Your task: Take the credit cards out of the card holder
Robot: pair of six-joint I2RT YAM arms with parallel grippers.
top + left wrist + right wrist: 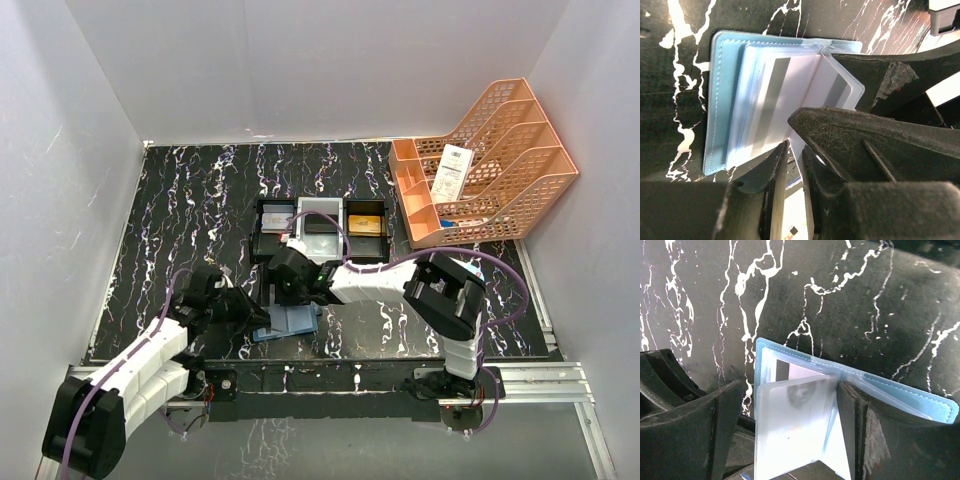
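The teal-blue card holder (298, 322) lies open near the table's front edge. My left gripper (262, 320) reaches it from the left. In the left wrist view the left gripper (795, 145) is slightly open at the edge of a clear pocket leaf (837, 92), which stands up from the card holder (722, 100). A pale card with a grey stripe (775, 100) sits in a pocket. My right gripper (300, 295) comes from above. In the right wrist view the right gripper (790, 390) is open astride the upright leaf (795, 430), and its right finger (865, 430) rests on the card holder's right panel (935, 407).
A black-and-white three-compartment tray (297, 216) behind the holder has a greyish card (275, 222), a black card (320, 225) and a gold card (367, 224). An orange file rack (500, 190) with a white barcoded slip (452, 172) stands back right. White walls surround the table.
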